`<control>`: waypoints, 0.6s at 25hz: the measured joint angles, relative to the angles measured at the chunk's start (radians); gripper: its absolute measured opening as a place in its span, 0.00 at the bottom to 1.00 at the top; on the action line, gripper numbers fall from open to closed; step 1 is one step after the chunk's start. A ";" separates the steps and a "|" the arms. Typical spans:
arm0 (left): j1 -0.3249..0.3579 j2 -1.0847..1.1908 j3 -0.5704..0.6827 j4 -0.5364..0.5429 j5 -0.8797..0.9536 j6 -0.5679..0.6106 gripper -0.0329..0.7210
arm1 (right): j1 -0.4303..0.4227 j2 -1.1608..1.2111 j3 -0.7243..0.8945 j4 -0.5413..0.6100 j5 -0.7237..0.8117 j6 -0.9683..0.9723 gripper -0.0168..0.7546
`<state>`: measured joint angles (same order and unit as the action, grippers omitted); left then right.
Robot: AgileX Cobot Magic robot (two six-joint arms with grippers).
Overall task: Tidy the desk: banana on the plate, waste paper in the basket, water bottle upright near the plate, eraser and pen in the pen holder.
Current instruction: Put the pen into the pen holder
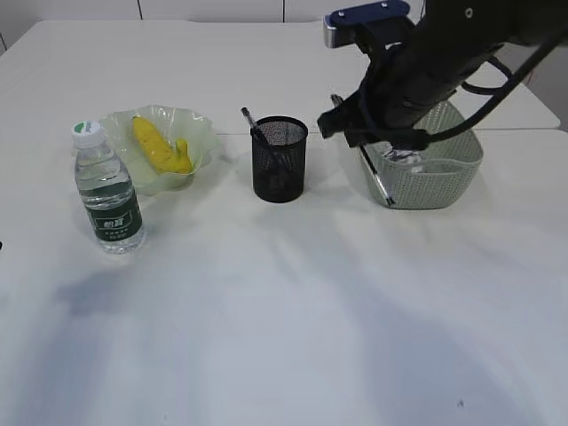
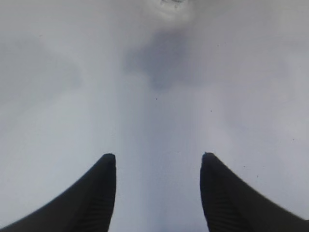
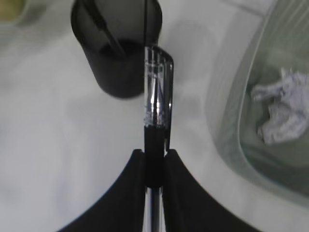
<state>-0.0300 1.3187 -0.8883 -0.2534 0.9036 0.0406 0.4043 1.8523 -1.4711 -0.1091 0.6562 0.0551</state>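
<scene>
With its fingers clamped on the pen (image 3: 157,96) between the pen holder (image 1: 280,158) and basket (image 1: 426,169), the right gripper (image 3: 154,166) should centre the tip above the holder's mouth before letting go.

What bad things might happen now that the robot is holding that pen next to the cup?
1. The right gripper pinches the pen on a narrow part, so it might slip or swing.
2. The pen holder has a small mouth and another pen already leaning inside; the new one might hit the rim or that pen and tip the holder.
3. The basket is close beside the arm, so a dropped pen might land in there with the waste paper.
</scene>
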 joint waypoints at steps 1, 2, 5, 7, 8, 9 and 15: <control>0.000 0.000 0.000 0.000 0.000 0.000 0.57 | 0.000 0.000 0.000 0.000 -0.056 -0.003 0.09; 0.000 0.000 0.000 0.000 0.000 0.000 0.57 | 0.000 0.000 0.000 0.000 -0.113 -0.003 0.09; 0.000 0.000 0.000 0.000 0.000 0.000 0.57 | 0.000 0.010 0.000 0.000 -0.273 -0.005 0.09; 0.000 0.000 0.000 0.000 0.000 0.000 0.57 | 0.000 0.031 0.000 0.000 -0.371 -0.006 0.09; 0.000 0.000 0.000 0.000 0.000 0.000 0.57 | 0.000 0.045 0.000 0.000 -0.430 -0.006 0.09; 0.000 0.000 0.000 0.000 0.000 0.000 0.57 | 0.000 0.060 0.000 0.000 -0.472 -0.006 0.09; 0.000 0.000 0.000 0.000 0.006 0.000 0.57 | 0.000 0.149 0.000 0.000 -0.713 -0.008 0.09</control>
<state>-0.0300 1.3187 -0.8883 -0.2534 0.9095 0.0406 0.4043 2.0016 -1.4711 -0.1091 -0.0573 0.0476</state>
